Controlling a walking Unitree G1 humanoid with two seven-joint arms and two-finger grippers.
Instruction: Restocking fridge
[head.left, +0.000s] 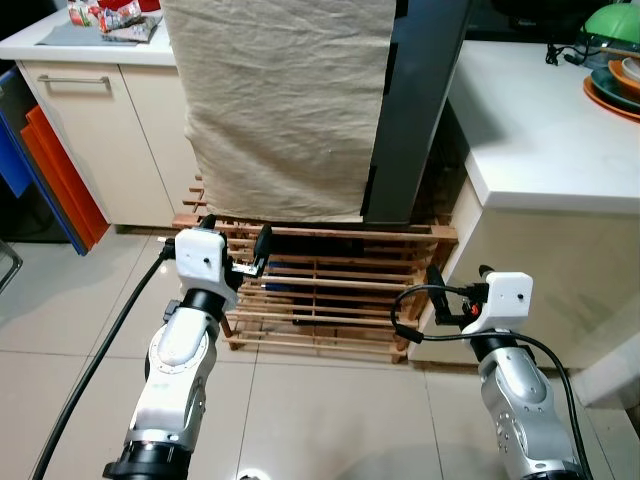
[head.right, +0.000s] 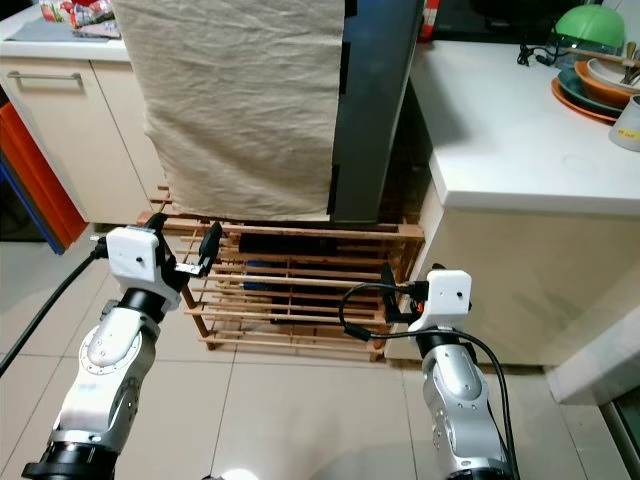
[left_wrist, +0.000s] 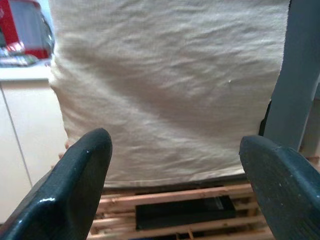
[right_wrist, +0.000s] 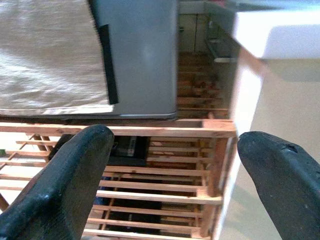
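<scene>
The fridge (head.left: 415, 110) stands straight ahead, its grey side showing and its front draped in a beige cloth (head.left: 280, 110). It rests on a low wooden slatted rack (head.left: 320, 290) with a dark flat thing (left_wrist: 185, 212) under the slats. My left gripper (head.left: 236, 238) is open, held low in front of the cloth's lower edge, with nothing between its fingers (left_wrist: 80, 180). My right gripper (head.left: 458, 282) is also open and empty, near the rack's right corner beside the white counter's base.
A white counter (head.left: 540, 130) with stacked bowls (head.left: 615, 75) juts out on the right. On the left are a cream cabinet (head.left: 100, 130) and orange and blue boards (head.left: 60, 180) leaning against it. A black cable (head.left: 100, 350) hangs from my left wrist above the tiled floor (head.left: 320, 420).
</scene>
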